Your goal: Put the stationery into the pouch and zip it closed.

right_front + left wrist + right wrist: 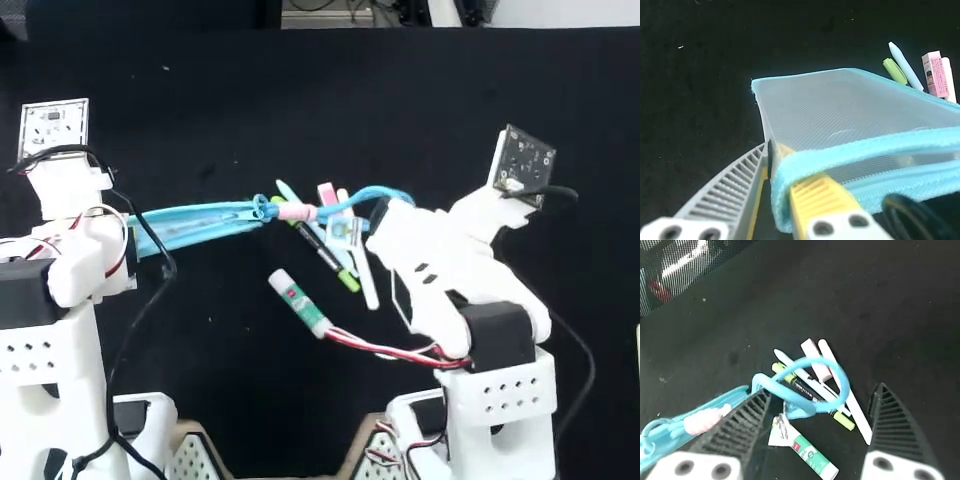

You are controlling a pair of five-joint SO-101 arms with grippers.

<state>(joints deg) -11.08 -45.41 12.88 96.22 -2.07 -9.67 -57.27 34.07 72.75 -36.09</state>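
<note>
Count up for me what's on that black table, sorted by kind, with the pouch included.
Pens: 3 (pale blue pen, black pen, white pen)
Eraser: 1
Glue stick: 1
Pouch: 1
Total: 6

surface: black cloth (250,110) | far edge: pale strip (560,12) | mesh panel (675,260)

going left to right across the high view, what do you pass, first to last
left arm → pouch → pink charm at the pouch's zip end → white pen → right arm. The glue stick and the other pens overlap these, so they are left out.
</note>
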